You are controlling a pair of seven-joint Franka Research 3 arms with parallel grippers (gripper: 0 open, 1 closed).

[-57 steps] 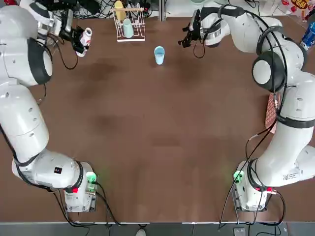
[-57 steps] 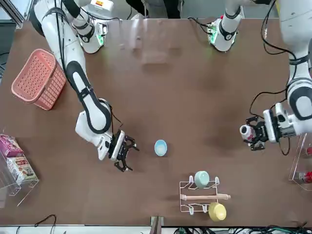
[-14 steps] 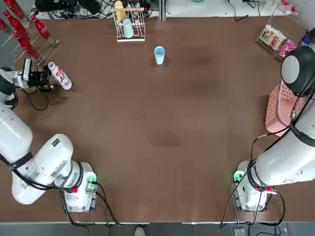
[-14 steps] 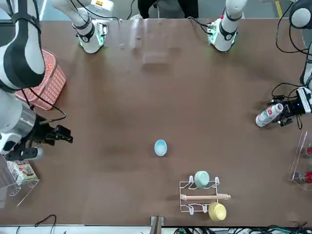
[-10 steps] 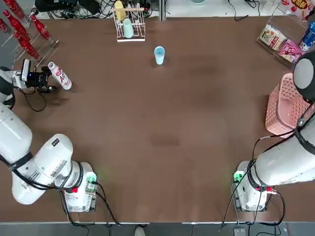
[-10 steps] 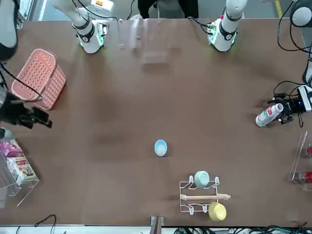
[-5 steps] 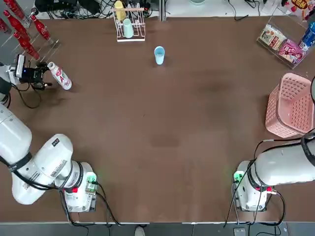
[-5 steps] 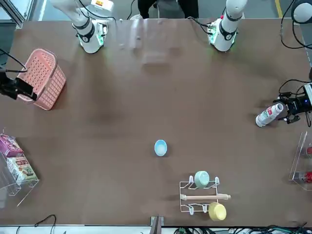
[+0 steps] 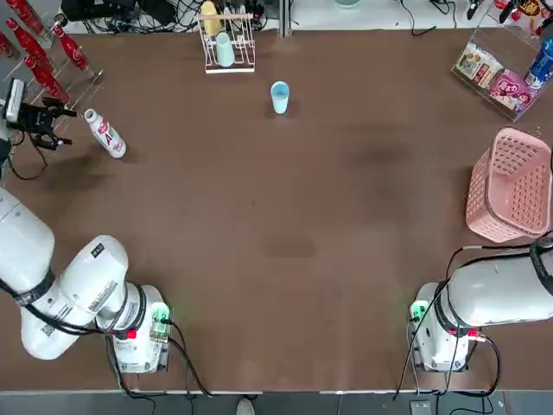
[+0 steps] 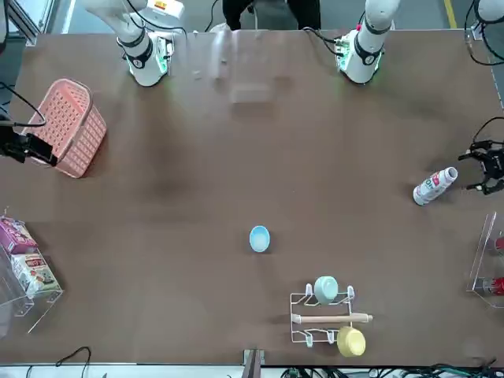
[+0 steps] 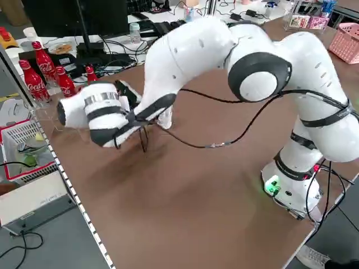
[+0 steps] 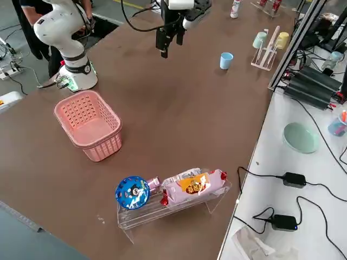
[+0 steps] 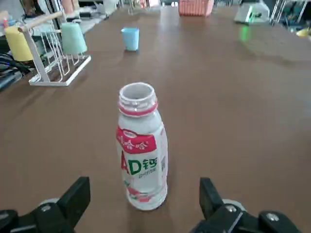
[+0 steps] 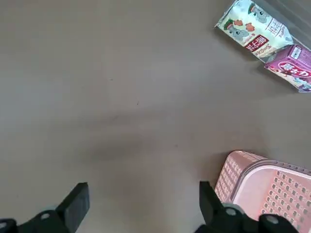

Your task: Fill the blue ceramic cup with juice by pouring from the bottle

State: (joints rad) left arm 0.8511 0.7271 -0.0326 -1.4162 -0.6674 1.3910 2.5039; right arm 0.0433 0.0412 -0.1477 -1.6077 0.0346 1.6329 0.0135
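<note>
Seeing open bottle [image 9: 104, 134] standing upper left of top view, blue cup [image 9: 280, 97] upper centre; left gripper [image 9: 71, 127] hovering beside bottle, right gripper [image 10: 53, 156] idling at front view's left edge, both spread, empty. Probably handling light, squeezable, slick; favouring gentle mid-body hold.

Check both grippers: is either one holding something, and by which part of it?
Nothing is held. The left gripper is open, apart from the bottle, which stands upright on the table. The right gripper is open and empty near the pink basket.
</note>
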